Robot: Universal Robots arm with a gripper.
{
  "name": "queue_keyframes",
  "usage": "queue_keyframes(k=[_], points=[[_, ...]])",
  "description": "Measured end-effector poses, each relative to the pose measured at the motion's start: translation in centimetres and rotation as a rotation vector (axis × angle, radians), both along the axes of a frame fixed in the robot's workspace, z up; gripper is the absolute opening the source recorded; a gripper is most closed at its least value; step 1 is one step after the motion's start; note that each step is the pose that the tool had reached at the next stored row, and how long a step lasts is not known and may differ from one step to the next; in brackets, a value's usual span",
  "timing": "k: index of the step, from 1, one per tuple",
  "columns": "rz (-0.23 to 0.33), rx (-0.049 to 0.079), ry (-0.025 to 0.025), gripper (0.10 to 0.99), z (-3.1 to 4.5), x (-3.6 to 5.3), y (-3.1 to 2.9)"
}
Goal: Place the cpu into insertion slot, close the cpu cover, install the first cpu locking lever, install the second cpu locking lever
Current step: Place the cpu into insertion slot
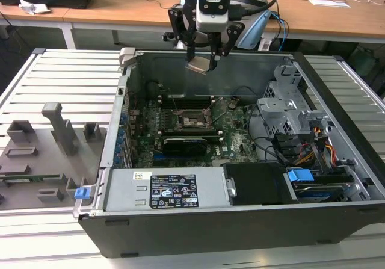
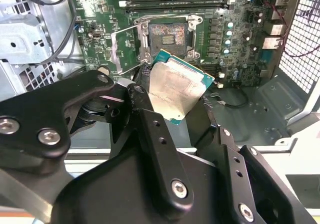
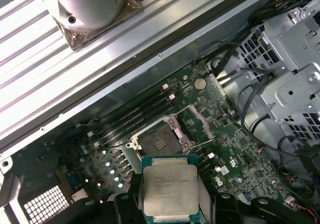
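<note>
The gripper [image 1: 204,57] hangs above the open computer case [image 1: 210,227], clamped on the cpu [image 2: 176,89] by its edges. The chip is tilted, silver top showing, well above the bare insertion slot [image 3: 161,140].

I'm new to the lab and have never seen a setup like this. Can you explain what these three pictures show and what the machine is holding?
It is one robot arm over an open computer case that lies on a slatted metal table. The exterior view is from a camera off the arm, looking down on everything. Both wrist views are from cameras on the arm, looking past its tool into the case. The tool is shut on the cpu, a small square chip with a silver top, held in the air above the green motherboard. The socket below is uncovered and empty. At the exterior view's left, grey holders sit on the table.
</note>
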State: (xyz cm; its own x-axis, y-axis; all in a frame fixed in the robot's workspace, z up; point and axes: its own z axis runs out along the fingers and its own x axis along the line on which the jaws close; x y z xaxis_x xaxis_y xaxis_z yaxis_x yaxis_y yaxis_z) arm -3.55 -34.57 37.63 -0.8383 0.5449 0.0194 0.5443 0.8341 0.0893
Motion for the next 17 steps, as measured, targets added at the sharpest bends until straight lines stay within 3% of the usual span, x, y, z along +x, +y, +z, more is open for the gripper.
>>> queue_keyframes(k=[17], points=[[-0.069, 0.0, 0.0, 0.529, 0.0, 0.0, 0.0]])
